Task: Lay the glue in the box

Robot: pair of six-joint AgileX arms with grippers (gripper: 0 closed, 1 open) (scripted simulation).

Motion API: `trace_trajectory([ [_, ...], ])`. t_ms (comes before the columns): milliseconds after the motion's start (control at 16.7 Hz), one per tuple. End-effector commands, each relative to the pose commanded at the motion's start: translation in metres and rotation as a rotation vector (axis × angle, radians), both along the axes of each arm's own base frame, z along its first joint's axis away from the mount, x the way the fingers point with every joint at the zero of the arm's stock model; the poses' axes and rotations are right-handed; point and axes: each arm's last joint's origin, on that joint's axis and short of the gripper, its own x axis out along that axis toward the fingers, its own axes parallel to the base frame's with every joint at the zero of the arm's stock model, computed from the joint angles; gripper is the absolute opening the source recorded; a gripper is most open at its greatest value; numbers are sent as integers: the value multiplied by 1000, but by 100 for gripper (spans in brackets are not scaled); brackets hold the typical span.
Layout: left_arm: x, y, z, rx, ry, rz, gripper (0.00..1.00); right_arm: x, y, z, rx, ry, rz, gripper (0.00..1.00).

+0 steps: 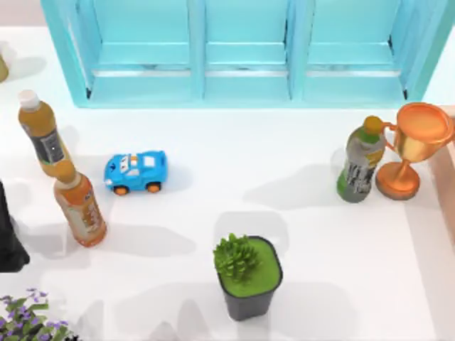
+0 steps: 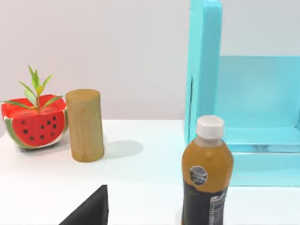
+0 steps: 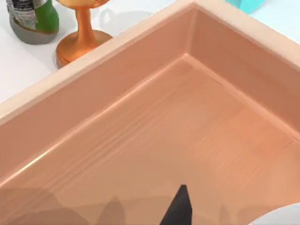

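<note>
The glue is out of view. The box is a shallow peach tray with a bare wooden floor, and it lies at the table's right edge. A dark part of my right gripper hangs just above the box floor. A white rounded shape sits low in the right wrist view beside it; I cannot tell what it is. My left arm stays at the table's left edge, and a dark part of my left gripper shows in the left wrist view.
A trophy and a green bottle stand just left of the box. Two orange bottles, a blue toy car, a potted plant, purple flowers and a turquoise cabinet fill the rest.
</note>
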Motion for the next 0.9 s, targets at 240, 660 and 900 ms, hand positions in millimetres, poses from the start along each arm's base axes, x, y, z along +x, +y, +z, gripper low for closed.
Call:
trace_trajectory([
  [240,0,0,0,0,0,0,100,-18,3,-5,36,-1,-10,0],
  [660,0,0,0,0,0,0,100,-13,6,-11,42,12,-7,0],
  [900,0,0,0,0,0,0,100,0,16,-27,29,4,-7,0],
])
